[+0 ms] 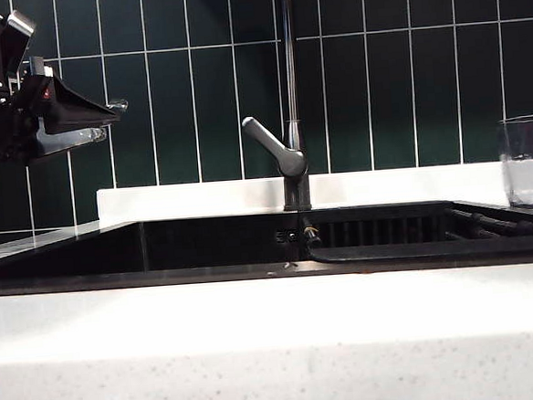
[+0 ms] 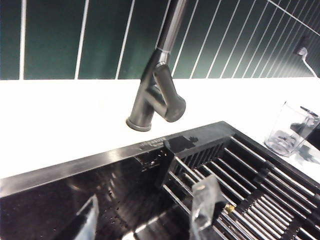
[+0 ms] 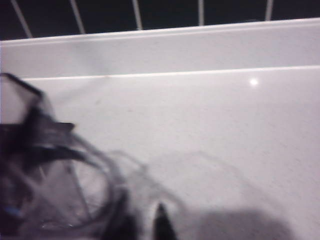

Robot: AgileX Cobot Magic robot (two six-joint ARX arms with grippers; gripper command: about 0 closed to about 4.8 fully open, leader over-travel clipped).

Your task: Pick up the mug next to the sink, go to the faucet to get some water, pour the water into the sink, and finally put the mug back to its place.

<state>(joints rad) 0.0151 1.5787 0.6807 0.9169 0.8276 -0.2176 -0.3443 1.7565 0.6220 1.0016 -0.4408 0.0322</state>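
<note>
The clear faceted mug [image 1: 529, 159] stands on the white counter at the far right, just past the sink's rim [image 1: 253, 270]. In the left wrist view the mug [image 2: 289, 131] has a dark finger [image 2: 310, 122] of the right arm at its side. The right wrist view is blurred. There the mug [image 3: 55, 175] looms close, and my right gripper [image 3: 142, 221] has its two dark tips at the mug's wall with a narrow gap between them. My left gripper [image 1: 107, 120] hangs open and empty high at the left. The left gripper [image 2: 145, 220] is over the black basin, facing the faucet [image 2: 157, 95].
The faucet [image 1: 291, 157] rises at the middle behind the sink, its lever slanting up to the left. A ribbed black rack [image 2: 240, 190] fills the sink's right part. A white ledge [image 1: 193, 198] and dark green tiled wall [image 1: 395, 72] run behind. A white counter [image 1: 276, 337] lies in front.
</note>
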